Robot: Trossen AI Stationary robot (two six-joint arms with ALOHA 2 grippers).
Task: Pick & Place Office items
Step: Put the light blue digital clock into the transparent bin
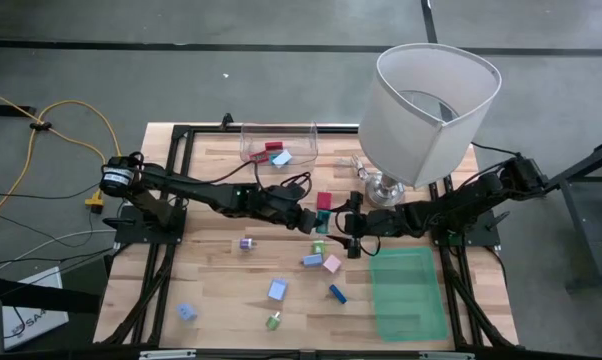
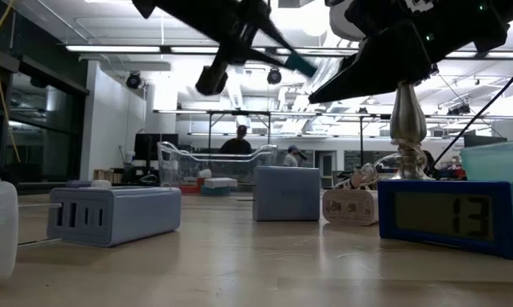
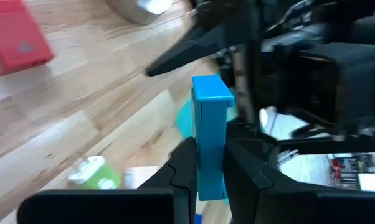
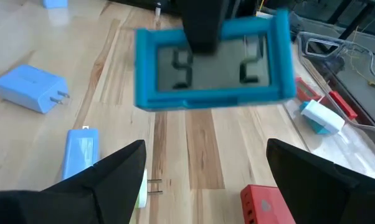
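You see the left end effector (image 3: 203, 174) pinching a teal clock (image 4: 215, 59) above the wooden desk (image 1: 221, 290); the right end effector (image 4: 203, 180) gapes wide before it, ceiling lights glowing behind.

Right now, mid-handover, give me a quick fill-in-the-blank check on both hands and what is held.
1. The left hand is shut on a teal digital ____.
2. The right hand faces it with its fingers ____.
3. The clear bin sits at the table's far edge, beside the white ____.
4. The empty green tray lies nearest the ____ arm.

Missing words: clock; open; lamp; right
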